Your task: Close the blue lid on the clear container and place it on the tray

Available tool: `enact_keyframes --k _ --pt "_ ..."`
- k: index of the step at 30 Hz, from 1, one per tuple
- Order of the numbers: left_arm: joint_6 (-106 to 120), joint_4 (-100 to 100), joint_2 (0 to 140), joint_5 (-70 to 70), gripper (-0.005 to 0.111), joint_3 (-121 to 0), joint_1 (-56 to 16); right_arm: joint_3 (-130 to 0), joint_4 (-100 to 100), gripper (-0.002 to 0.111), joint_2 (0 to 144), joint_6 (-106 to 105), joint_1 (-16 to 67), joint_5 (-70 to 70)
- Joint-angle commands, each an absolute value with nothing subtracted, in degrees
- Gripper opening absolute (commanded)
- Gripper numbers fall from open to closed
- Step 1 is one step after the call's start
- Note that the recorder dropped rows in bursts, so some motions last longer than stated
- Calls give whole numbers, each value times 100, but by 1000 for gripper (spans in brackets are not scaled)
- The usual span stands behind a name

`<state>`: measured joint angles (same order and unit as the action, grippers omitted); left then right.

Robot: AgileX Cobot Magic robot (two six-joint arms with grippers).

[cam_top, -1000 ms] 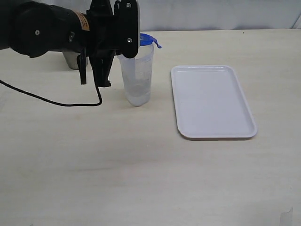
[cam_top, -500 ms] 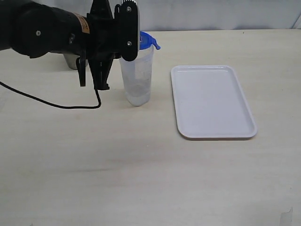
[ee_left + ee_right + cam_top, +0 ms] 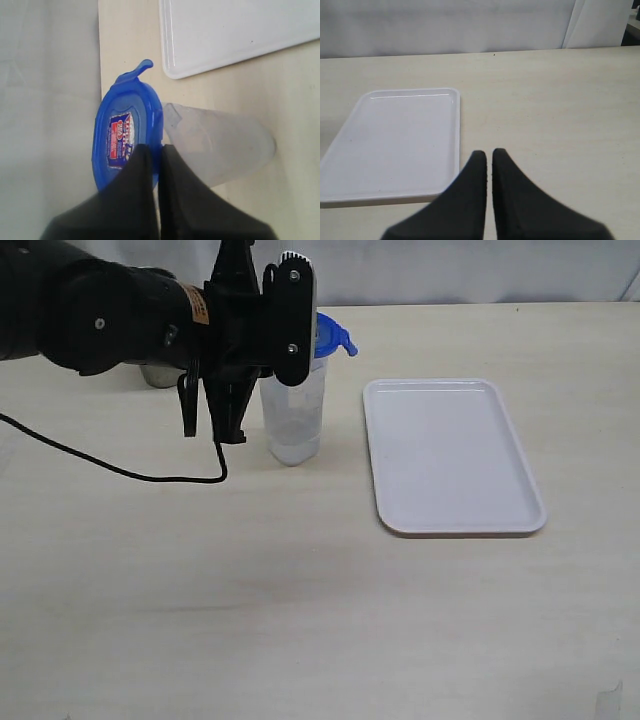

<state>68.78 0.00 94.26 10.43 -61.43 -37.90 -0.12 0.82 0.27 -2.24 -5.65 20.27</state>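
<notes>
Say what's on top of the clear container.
The blue lid, with the left fingers shut at its edge. Whether it is snapped down is hidden by the arm.

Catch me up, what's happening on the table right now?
The left gripper, jaws shut, has its tips at the rim of the blue lid. The lid sits on top of the clear container and looks slightly tilted, so it is probably not snapped down. The container stands on the table beside the white tray, not on it. The right gripper is shut, holds nothing, and hangs near the tray.
</notes>
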Motion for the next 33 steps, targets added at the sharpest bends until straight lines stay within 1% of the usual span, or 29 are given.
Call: enact_keyframes --k 1,33 --pt "6872 -54 9440 1060 0 -6141 -3806 0 77 4 0 -218 -590 1964" --pt "6872 94 9440 1230 0 -6141 -3796 0 77 4 0 -218 -590 1964"
